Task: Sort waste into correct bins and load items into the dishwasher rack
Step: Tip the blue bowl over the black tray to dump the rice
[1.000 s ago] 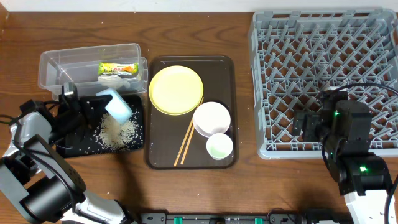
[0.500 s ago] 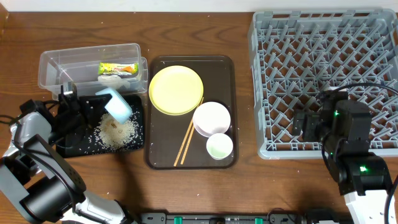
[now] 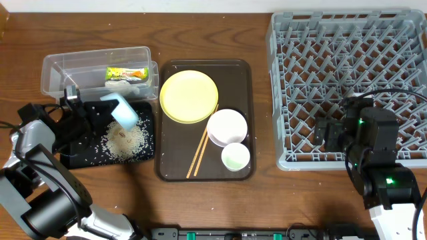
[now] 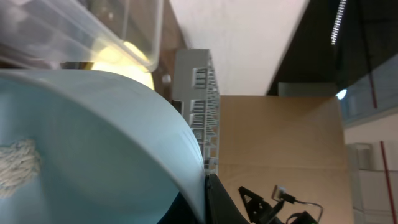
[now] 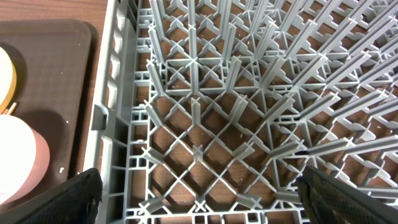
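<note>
My left gripper (image 3: 100, 110) is shut on the rim of the light blue bowl (image 3: 121, 110), held tilted above the black tray (image 3: 77, 155), where a heap of rice grains (image 3: 124, 141) lies. The bowl (image 4: 87, 143) fills the lower left of the left wrist view, with a little rice stuck inside. The clear tub (image 3: 63, 70) holds the snack wrapper (image 3: 127, 73) and the white tissue (image 3: 120, 83). The yellow plate (image 3: 189, 96), white bowl (image 3: 227, 127), small cup (image 3: 235, 157) and chopsticks (image 3: 202, 143) lie on the brown tray. My right gripper (image 5: 199, 193) is open above the grey rack (image 3: 347, 67), near its front left corner.
The brown serving tray (image 3: 240, 73) sits mid-table between the bins and the rack. Stray rice grains dot the black tray and the table beside it. The rack's upright pegs (image 5: 249, 74) stand right below the right gripper.
The blue bowl has shifted slightly left and back over the black tray. The rice pile looks much the same. The right arm has not moved.
</note>
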